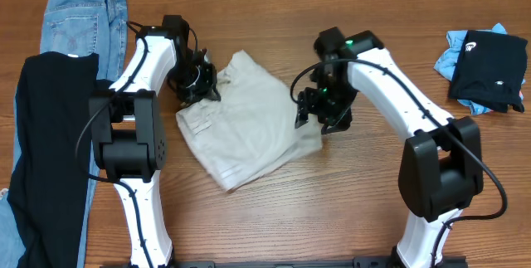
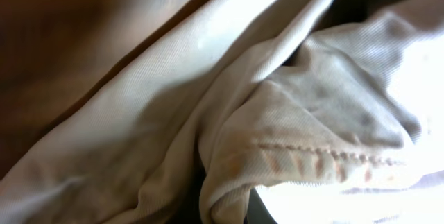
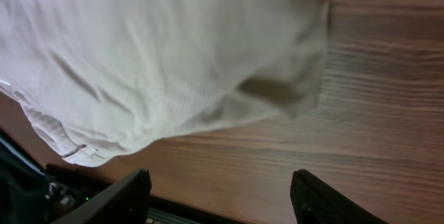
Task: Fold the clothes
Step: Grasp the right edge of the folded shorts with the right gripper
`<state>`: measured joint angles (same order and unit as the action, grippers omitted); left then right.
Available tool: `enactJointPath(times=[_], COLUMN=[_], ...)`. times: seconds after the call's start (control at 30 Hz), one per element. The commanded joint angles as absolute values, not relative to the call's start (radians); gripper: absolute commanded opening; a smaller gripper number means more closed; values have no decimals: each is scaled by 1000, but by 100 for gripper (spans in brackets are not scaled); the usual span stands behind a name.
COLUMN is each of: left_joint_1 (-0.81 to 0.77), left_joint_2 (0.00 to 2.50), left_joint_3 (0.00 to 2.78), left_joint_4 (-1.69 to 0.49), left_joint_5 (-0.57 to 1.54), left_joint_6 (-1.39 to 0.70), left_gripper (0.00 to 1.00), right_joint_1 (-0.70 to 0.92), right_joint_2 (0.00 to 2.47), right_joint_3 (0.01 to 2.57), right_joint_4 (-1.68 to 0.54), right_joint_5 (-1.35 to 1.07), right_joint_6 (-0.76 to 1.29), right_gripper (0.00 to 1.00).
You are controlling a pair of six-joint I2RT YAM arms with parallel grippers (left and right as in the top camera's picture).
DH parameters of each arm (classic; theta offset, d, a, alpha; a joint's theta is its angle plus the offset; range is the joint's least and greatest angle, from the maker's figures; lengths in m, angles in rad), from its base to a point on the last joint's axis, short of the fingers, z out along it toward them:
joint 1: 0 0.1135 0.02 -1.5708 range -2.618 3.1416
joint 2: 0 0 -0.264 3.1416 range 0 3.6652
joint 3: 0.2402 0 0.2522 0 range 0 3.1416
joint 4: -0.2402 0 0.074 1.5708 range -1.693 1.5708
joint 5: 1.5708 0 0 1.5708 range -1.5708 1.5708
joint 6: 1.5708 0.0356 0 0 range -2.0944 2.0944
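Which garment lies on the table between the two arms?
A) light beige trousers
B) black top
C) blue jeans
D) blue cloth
A: the light beige trousers lie in the middle, between the left gripper and the right gripper; the jeans lie at the far left edge.

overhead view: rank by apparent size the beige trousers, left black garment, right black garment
1. left black garment, even though the frame edge cuts it off
2. beige trousers
3. right black garment
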<state>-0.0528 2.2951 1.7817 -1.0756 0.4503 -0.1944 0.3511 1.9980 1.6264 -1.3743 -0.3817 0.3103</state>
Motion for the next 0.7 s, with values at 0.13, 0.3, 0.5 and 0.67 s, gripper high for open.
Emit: enactJointPath(times=[0.13, 0.3, 0.5, 0.67], left_joint_1=[-91, -119, -110, -76], left_joint_2=[2323, 2323, 2323, 2323], left_joint_3=[1776, 1776, 1776, 1777], left_joint_4=[-920, -914, -1023, -1068], left_joint_5=[522, 520, 413, 347], left_joint_6=[-539, -538, -470, -434], left_gripper=[4, 28, 100, 100], right_joint_1=[261, 253, 253, 253], right_joint_2=[1970, 1970, 1975, 2001], right_joint_3=[1622, 1622, 1622, 1622], right_joint_4=[-1367, -1348, -1276, -1268], right_joint_5=[-360, -360, -360, -361], right_joint_6=[226, 173, 176, 237], right_gripper=[68, 69, 84, 85])
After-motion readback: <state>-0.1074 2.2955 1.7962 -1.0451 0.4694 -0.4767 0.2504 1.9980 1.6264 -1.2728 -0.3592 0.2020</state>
